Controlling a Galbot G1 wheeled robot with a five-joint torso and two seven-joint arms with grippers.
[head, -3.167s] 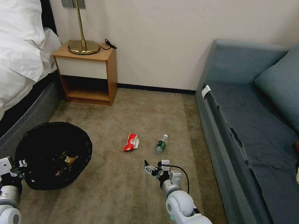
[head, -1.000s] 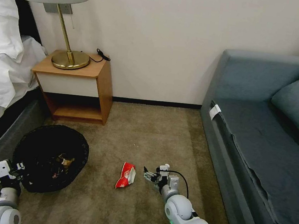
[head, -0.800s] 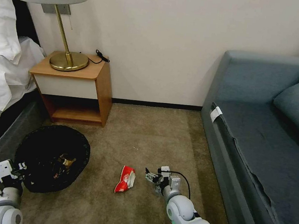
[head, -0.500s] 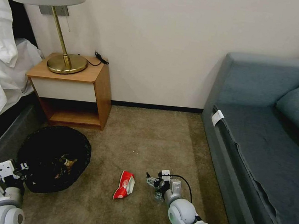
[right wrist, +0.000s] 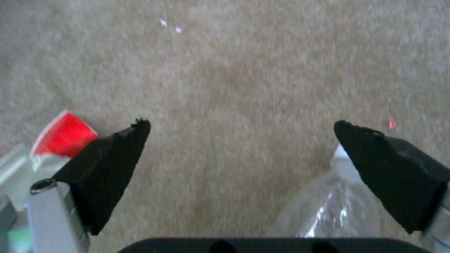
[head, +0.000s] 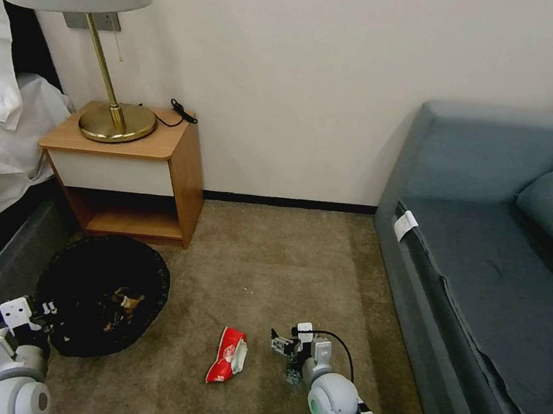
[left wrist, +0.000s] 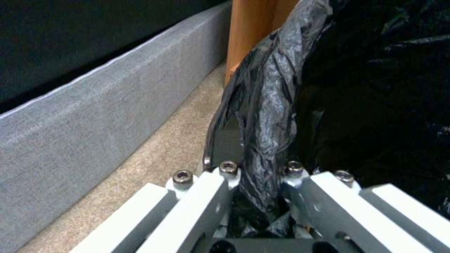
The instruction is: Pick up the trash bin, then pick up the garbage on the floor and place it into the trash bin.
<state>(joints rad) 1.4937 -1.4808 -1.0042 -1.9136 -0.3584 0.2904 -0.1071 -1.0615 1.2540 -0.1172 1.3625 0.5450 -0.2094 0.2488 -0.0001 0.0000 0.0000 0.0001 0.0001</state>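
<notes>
A cream wall [head: 317,73] with dark skirting meets beige carpet [head: 271,259]. A wooden nightstand [head: 128,178] bears a brass lamp [head: 105,83]. Sofa [head: 495,256] right; seemingly a bed [head: 0,138] left.

Left hand [head: 37,317] reaches low, fingers pinched together; right hand [right wrist: 241,128] hangs low, fingers spread wide.

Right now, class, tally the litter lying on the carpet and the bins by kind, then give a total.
Crumpled red-and-white wrapper: 1
Small clear plastic bottle, beside a finger of the open right gripper: 1
Round trash bin lined with a black plastic bag, rim clamped in the left gripper: 1
Total: 3
</notes>
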